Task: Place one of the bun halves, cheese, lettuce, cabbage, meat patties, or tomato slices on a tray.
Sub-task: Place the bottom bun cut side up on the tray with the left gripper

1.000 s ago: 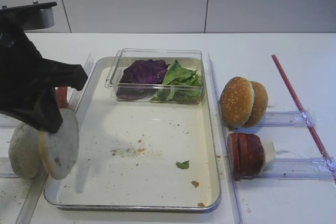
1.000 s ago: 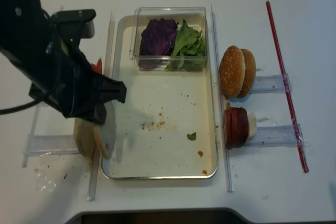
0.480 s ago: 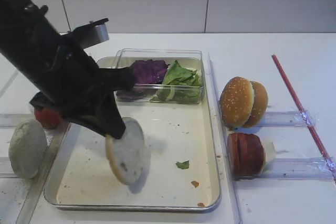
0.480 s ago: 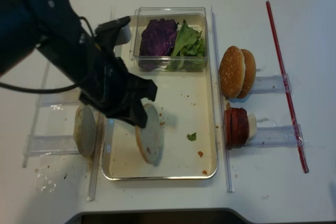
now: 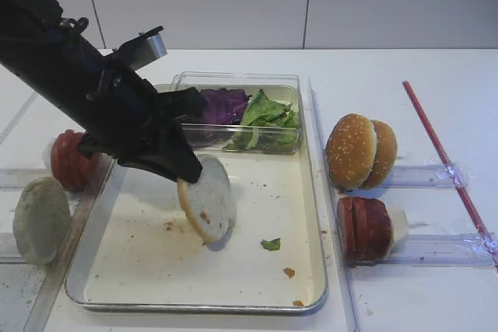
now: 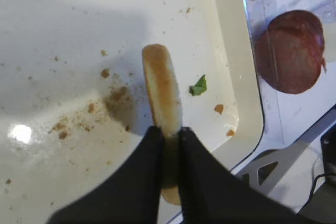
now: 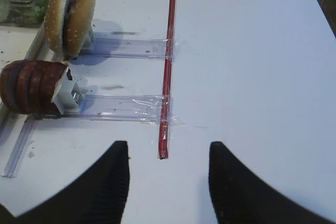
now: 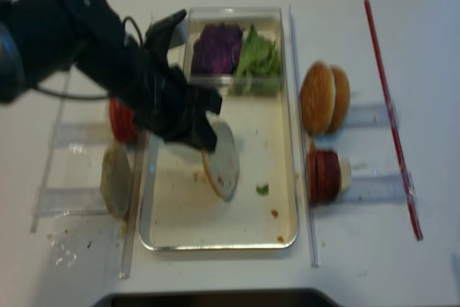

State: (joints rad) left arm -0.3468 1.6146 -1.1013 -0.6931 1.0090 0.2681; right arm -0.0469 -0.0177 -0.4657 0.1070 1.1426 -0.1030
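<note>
Pale, floury round bun half (image 5: pixel 206 198) is hanging on edge over the silver metal tray (image 5: pixel 311 192), its rim pinched in the black left hand (image 6: pixel 169 135). It looks light and soft, so a gentle rim grip suits it.

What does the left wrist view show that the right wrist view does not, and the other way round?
Only the left wrist view shows the left gripper shut on the pale bun half, held on edge over the tray, with brown crumbs and a green leaf scrap on the tray floor.

Only the right wrist view shows the open right gripper above the white table, the red stick and the clear plastic rails.

Both views show the stack of dark red patties beside the tray; the sesame buns are clear on the right, barely visible on the left.
</note>
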